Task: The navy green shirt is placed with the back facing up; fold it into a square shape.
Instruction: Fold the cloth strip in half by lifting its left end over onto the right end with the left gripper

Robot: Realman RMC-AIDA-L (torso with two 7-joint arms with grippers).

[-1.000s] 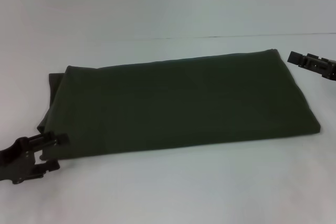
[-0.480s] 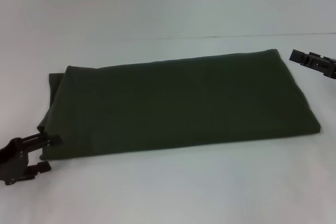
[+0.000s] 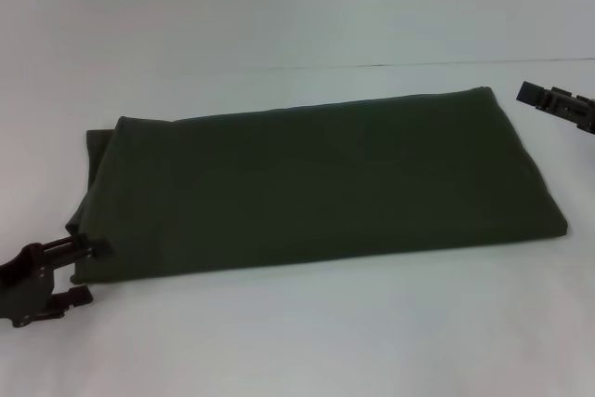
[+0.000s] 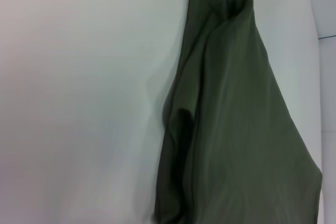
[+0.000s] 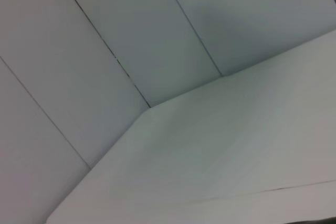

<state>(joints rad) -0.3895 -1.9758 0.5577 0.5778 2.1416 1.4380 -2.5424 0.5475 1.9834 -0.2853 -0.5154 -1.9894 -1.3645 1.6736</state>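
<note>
Navy green shirt (image 3: 316,183) folded on white table (image 3: 307,341), left claw (image 3: 79,270) released beside its corner

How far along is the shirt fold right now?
The navy green shirt already lies folded into a long flat rectangle. The left gripper sits open at its near left corner; the right gripper hovers off the far right corner. Left: folding the length into a square.

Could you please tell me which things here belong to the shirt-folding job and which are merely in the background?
Part of the job:
- navy green shirt, folded into a long rectangle on the table
- left claw, open at the shirt's near left corner
- right claw, off the shirt's far right corner

Just there:
- white table
- panelled wall
</note>
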